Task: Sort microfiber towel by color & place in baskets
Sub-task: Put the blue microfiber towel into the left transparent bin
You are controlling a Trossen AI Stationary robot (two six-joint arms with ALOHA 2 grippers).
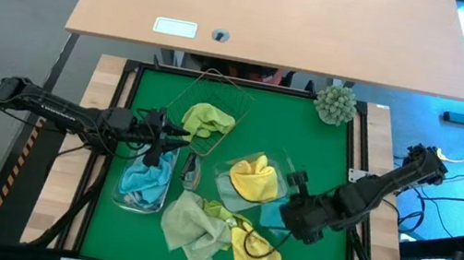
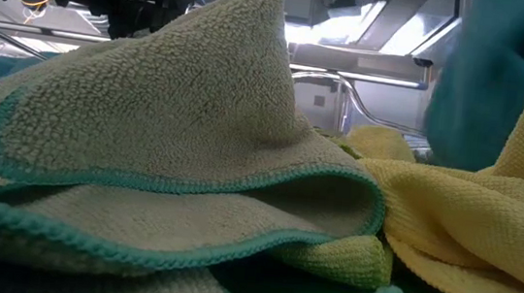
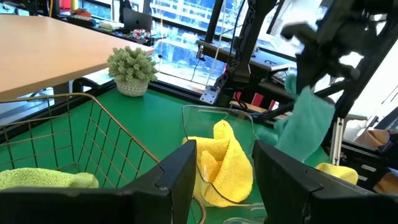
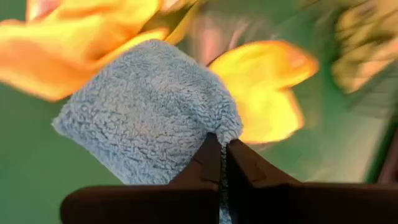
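My right gripper (image 4: 222, 142) is shut on a teal blue microfiber towel (image 3: 305, 124), raised above the table's near right part (image 1: 291, 216). My left gripper (image 3: 227, 180) stands open and level at the left (image 1: 161, 133), holding nothing. The wire basket (image 1: 219, 91) holds a lime green towel (image 1: 208, 119). One clear basket (image 1: 225, 183) holds a yellow towel (image 1: 254, 180); the other (image 1: 121, 195) holds teal blue towels (image 1: 147, 182). A pale olive towel (image 2: 165, 136) and a yellow towel (image 2: 487, 229) lie heaped at the near edge. My right gripper pinches the teal blue towel at its edge (image 4: 225, 129) between the tips of its two fingers. The fingers come from above, slanting down. The towel hangs slack below them (image 3: 297, 134); my left finger hides its lower end.
A round fuzzy plant ball (image 1: 336, 103) sits in the far right corner of the green mat. A wooden desk (image 1: 278, 16) stands beyond the far edge. Bare mat (image 1: 305, 142) lies between the yellow towel's basket and the plant.
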